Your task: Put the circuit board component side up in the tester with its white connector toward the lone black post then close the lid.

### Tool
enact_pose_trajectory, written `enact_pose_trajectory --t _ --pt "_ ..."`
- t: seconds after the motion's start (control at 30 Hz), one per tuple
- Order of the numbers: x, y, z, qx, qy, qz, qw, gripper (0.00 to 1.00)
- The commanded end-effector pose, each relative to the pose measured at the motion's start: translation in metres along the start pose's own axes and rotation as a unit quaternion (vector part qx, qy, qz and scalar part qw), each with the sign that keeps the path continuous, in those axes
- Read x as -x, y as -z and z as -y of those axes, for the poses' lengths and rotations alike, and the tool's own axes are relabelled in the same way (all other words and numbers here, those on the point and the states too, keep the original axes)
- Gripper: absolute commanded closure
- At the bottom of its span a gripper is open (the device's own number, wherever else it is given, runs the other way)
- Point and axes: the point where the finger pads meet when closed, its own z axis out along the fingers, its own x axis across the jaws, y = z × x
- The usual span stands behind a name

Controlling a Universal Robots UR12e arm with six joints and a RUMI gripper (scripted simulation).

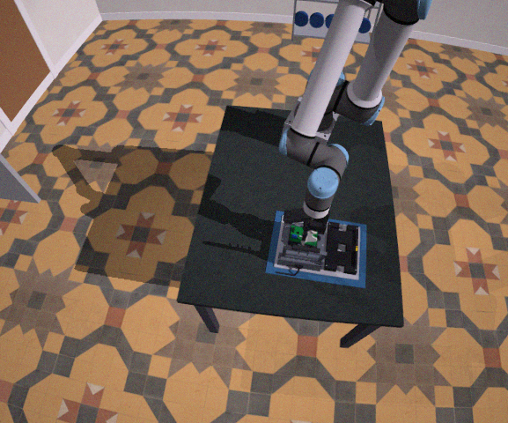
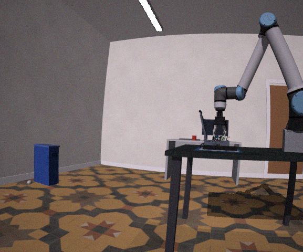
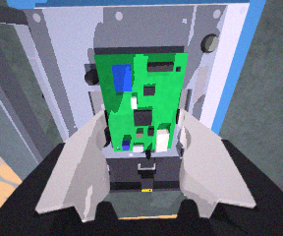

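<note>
Clasping a flat, rectangular green board [image 1: 296,230] [image 2: 218,137] [image 3: 156,103], the pale, taper-fingered claw [image 1: 305,235] [image 2: 219,137] [image 3: 141,110].

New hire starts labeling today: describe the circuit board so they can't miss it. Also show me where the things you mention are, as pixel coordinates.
On the dark table [image 1: 240,282] [image 2: 257,151], find the blue mat [image 1: 362,255] [image 3: 221,118]. Above its gray tester, between the gripper's [image 3: 142,115] two pale fingers, is the circuit board [image 3: 158,103]: a bright green rectangle, component side showing. Its green face sets it apart from the gray and black hardware around it.

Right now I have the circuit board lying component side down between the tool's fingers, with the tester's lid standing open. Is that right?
Not quite: the wrist view shows the circuit board component side up, its chips facing the camera. The rest stands.
</note>
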Motion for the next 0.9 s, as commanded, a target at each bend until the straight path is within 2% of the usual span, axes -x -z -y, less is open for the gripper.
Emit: enact_pose_trajectory --t 0.0,0.87 --pt "0.0006 -0.0001 0.0001 0.0 0.0 0.001 1.0 0.61" --pt "0.0006 -0.0025 0.0001 0.0 0.0 0.001 1.0 0.61"
